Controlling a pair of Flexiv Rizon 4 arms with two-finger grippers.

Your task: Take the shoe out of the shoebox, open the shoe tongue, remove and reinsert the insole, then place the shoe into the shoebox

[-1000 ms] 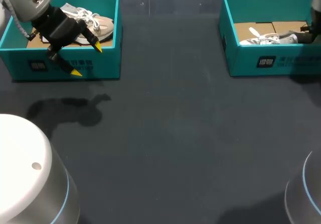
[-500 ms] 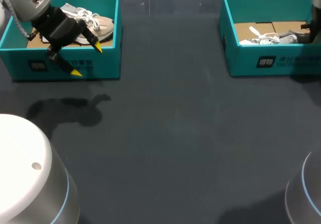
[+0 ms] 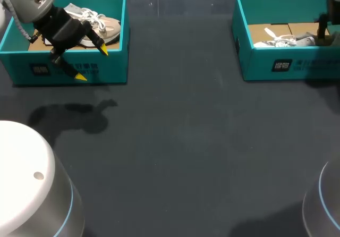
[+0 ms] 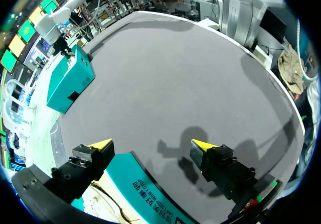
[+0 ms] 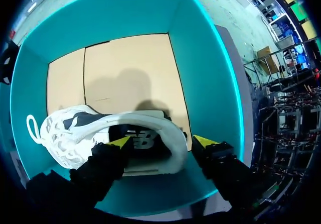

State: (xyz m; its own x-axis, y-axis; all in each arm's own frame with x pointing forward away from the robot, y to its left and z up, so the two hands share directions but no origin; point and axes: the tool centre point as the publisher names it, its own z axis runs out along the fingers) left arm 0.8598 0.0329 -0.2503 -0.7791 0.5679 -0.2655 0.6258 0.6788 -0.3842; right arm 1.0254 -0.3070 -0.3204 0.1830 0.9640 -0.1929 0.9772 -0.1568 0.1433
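At the far left of the worktop [image 3: 175, 141], head view: teal left box [image 3: 114, 67] with a beige shoe [image 3: 109, 27] lying inside, white laces up. Left gripper [image 3: 92, 62] hangs over the box's front wall, one yellow tip above the rim and the other out in front of the wall. Left wrist view confirms this: left gripper [image 4: 150, 146] is released, fingers wide apart with nothing between them, and the printed wall of the left box [image 4: 150, 194] sits just under them. Dark worktop lies ahead of the fingers, and the right box [image 4: 70, 81] is well apart at the far side. At the far right in the head view is the teal right box [image 3: 255, 64], with a white shoe [image 3: 281, 42] upright on the brown cardboard floor, toe toward the box's inner wall. Right arm [image 3: 332, 14] comes in over the box's outer end, and its fingertips are not visible from there. Right wrist view: right gripper [image 5: 163, 142] is down inside the right box [image 5: 130, 13], spread, with one yellow tip on each side of the heel of the white shoe [image 5: 100, 123]. The tips appear to straddle the heel without clamping it, though depth is hard to judge, so logged as not gripping. Cardboard floor [image 5: 125, 68] is bare ahead of the shoe. Both shoes are in their boxes, neither lifted.
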